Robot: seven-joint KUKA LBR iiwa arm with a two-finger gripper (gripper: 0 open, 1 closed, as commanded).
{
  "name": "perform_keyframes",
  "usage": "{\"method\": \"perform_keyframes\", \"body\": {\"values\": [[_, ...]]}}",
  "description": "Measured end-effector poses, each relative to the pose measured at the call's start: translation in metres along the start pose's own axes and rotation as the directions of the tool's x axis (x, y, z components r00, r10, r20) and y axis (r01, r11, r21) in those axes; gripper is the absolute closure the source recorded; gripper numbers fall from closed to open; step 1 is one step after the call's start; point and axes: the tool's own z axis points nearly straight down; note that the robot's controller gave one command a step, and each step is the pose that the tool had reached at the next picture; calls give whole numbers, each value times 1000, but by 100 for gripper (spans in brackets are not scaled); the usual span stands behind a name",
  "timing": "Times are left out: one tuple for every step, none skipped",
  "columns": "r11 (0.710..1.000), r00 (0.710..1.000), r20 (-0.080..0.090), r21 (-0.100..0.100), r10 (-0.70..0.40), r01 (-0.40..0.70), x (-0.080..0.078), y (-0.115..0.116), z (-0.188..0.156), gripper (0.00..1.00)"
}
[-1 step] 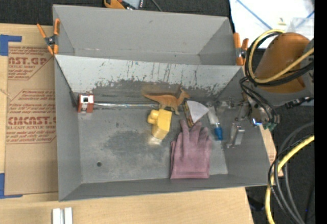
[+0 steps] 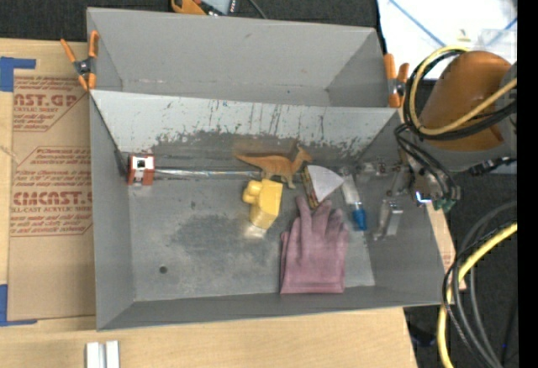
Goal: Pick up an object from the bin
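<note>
1. Blue piece [image 2: 359, 217]: a small, short item on the bin floor in the right part of the bin [image 2: 210, 64], near the foot of the right wall. Its kind cannot be made out.
2. Camera view, claw: the gripper [image 2: 389, 219] hangs low over the floor at the right wall, entering from the view's right. The blue piece lies just beside it, on its left in the view. Whether the two touch cannot be told. Whether the claw is spread or pressed together cannot be told either, and nothing is seen held in it.
3. Camera view, wrist: an orange cover [image 2: 471, 97] sits above the claw, outside the bin's right rim. Black and yellow cables [image 2: 418, 85] loop around it.
4. Camera view, near neighbours: a white wedge [image 2: 326, 181] lies up and to the left of the blue piece. A mauve glove-shaped cloth [image 2: 313, 247] lies flat to the lower left, its finger-like ends pointing toward the wedge.
5. Camera view, farther items: a yellow block [image 2: 264, 198] lies near the floor's middle. A brown toy dinosaur [image 2: 273, 163] lies just behind it, close to the back wall. A red-and-white piece [image 2: 140, 167] sits at the far left wall, well apart from the claw.
</note>
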Motion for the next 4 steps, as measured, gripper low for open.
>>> {"method": "perform_keyframes", "body": {"values": [[811, 811, -1, -3, -585, 585, 45, 39, 78, 0], [839, 839, 3, 2, -544, 544, 42, 54, 17, 0], [506, 506, -2, -14, -863, 863, 72, 91, 51, 0], [585, 585, 10, 12, -811, 811, 68, 93, 78, 0]]}}
